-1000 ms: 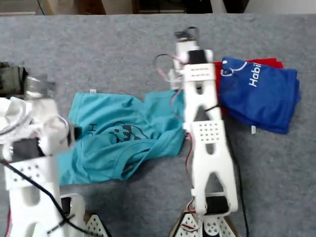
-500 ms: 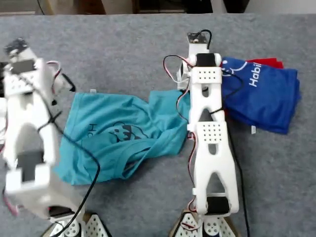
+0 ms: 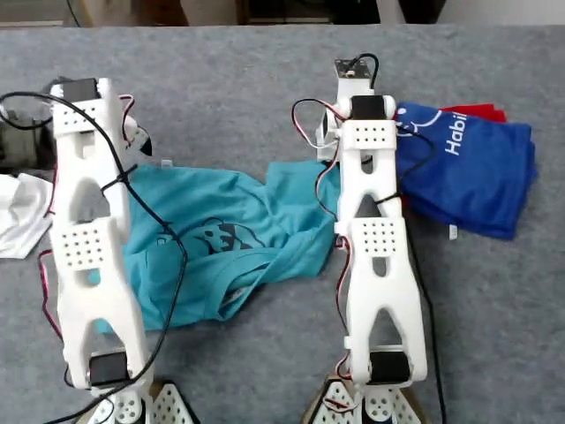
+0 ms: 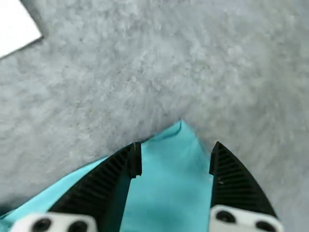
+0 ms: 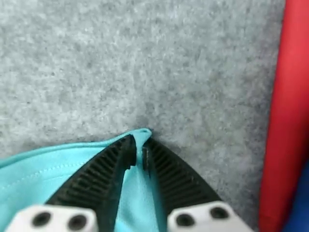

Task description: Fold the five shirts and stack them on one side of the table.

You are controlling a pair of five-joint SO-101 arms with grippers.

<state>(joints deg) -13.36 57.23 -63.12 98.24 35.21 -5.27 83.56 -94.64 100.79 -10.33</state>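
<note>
Teal shirt [image 5: 29, 179] corner between right jaws

The high camera hangs up above and looks straight down on the table [image 3: 221, 79], with both arm bases at 6 o'clock. The left wrist camera sits very close and looks down past the left gripper [image 4: 176, 150] at one corner of the teal shirt [image 4: 169, 193]. The right wrist camera looks from just as close past the right gripper [image 5: 139, 145] at another corner, near the red shirt [image 5: 285, 121]. All three see the teal shirt and the table.
</note>
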